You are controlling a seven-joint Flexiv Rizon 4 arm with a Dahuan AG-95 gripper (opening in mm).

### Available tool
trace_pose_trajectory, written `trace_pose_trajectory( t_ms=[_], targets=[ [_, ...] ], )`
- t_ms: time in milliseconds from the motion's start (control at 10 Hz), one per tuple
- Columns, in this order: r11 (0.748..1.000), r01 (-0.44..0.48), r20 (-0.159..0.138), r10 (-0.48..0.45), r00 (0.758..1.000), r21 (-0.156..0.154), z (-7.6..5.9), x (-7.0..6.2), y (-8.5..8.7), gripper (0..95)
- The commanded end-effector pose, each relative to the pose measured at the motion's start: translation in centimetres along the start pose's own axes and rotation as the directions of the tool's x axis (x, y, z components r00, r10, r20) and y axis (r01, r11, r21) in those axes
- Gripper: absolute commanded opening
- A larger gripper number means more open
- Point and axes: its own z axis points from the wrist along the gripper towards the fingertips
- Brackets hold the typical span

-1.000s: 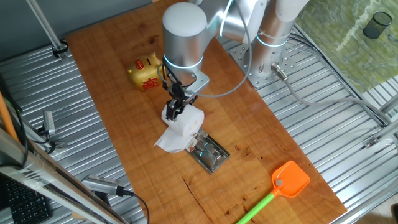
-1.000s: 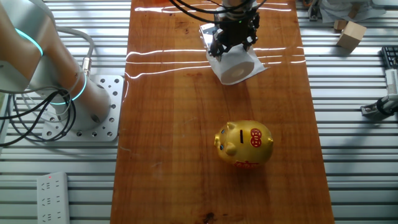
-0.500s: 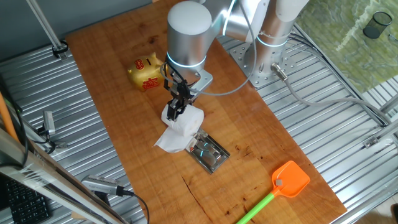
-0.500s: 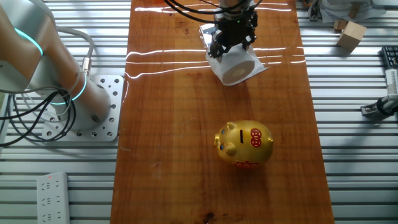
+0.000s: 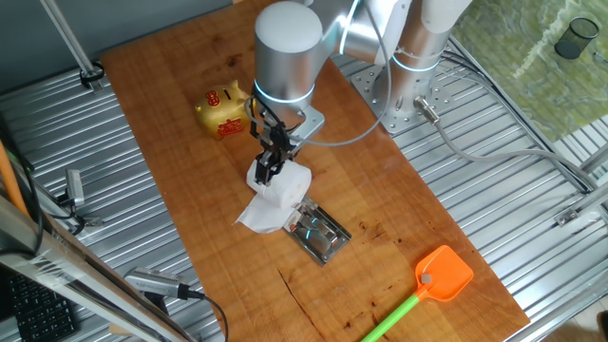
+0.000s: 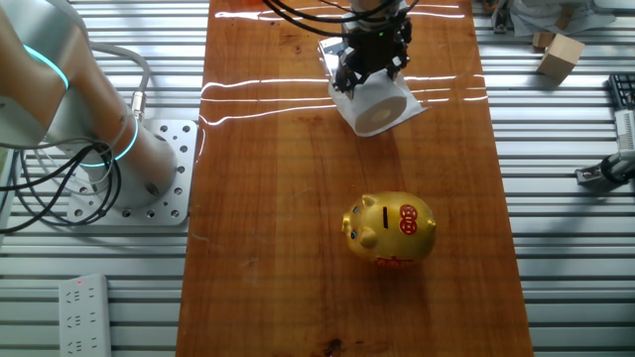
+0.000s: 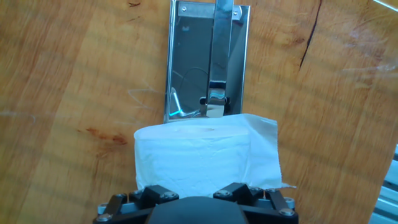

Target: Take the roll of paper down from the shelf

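Roll of paper (image 7: 205,155) is lying directly under and just ahead of the pincer (image 7: 198,198), touching it: in the hand view the white cylinder is filling the space right at the finger bases, with its long axis running toward the shelf. In one fixed view the roll of paper (image 5: 282,195) is sitting on its side with a wrinkled tail of tissue spreading over the tabletop (image 5: 190,114) beside the near end of the shelf, and the pincer (image 5: 268,167) is holding still at its upper edge. In the other fixed view the round end of the roll of paper (image 6: 377,107) is facing the camera, with the pincer (image 6: 369,61) sitting over its far upper part.

Beyond the roll, further out along the fingers' line, the shelf (image 7: 208,59) is lying flat and shiny, its long side pointing away from the pincer, so in line with the roll's axis. The roll's far edge is overlapping the near end of the shelf (image 5: 318,233); whether it is resting on the metal or only hiding it, I cannot tell.

The fingers appear to be straddling the roll, but their tips are hidden behind the tissue, so I cannot tell whether they are pinching it or spread beside it. Judging from this, the coming move is turning on pulling the roll back toward the pincer's side, away from the shelf.
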Motion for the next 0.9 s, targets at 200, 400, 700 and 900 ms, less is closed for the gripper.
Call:
trace_pose_trajectory(
  t_ms=[200, 400, 700, 900],
  targets=[
    [1.000, -0.001, -0.007, 0.001, 1.000, -0.001, 0.4, -0.1, -0.1, 57.0],
    [1.000, -0.003, -0.009, 0.003, 1.000, 0.003, 0.6, -0.3, 0.0, 57.0],
    [1.000, -0.007, -0.009, 0.007, 1.000, 0.006, 1.2, -0.6, 0.1, 57.0],
    [1.000, -0.009, -0.009, 0.009, 1.000, 0.007, 1.3, -0.6, 0.1, 57.0]
  ],
)
